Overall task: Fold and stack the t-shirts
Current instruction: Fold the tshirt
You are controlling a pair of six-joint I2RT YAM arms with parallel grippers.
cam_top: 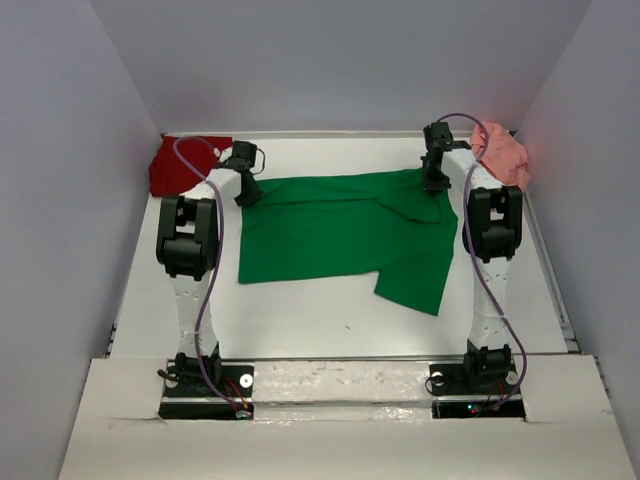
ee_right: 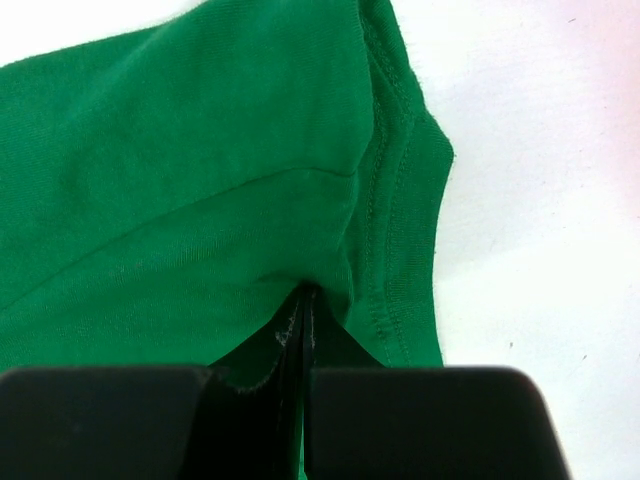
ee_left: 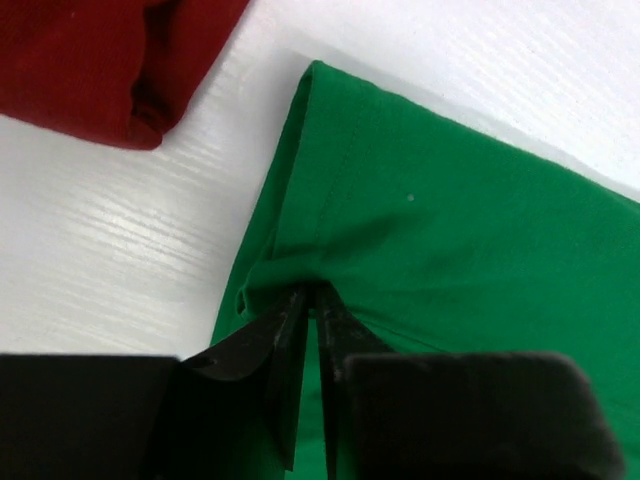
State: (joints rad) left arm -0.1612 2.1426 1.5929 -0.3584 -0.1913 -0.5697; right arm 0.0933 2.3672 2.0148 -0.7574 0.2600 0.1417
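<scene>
The green t-shirt [cam_top: 345, 235] is spread mid-tabletop [cam_top: 330, 325]. Its far edge is pinched at the right end by the right claw; at the left end the left claw [ee_left: 312, 296] is opening. For a clean fold, both ends should be carried evenly with the edge kept taut.

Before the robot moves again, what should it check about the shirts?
1. Grip of the left gripper on the green t-shirt, far left corner: not ok, opening.
2. Grip of the right gripper on its far right corner: ok, pinched shut.
3. Gap between the dark red t-shirt and the green one: ok, table shows between them.
4. Whether the salmon pink t-shirt is free of the right arm: cannot tell, they overlap from above.
5. Flatness of the green one: not ok, creased, near right part juts out.
</scene>
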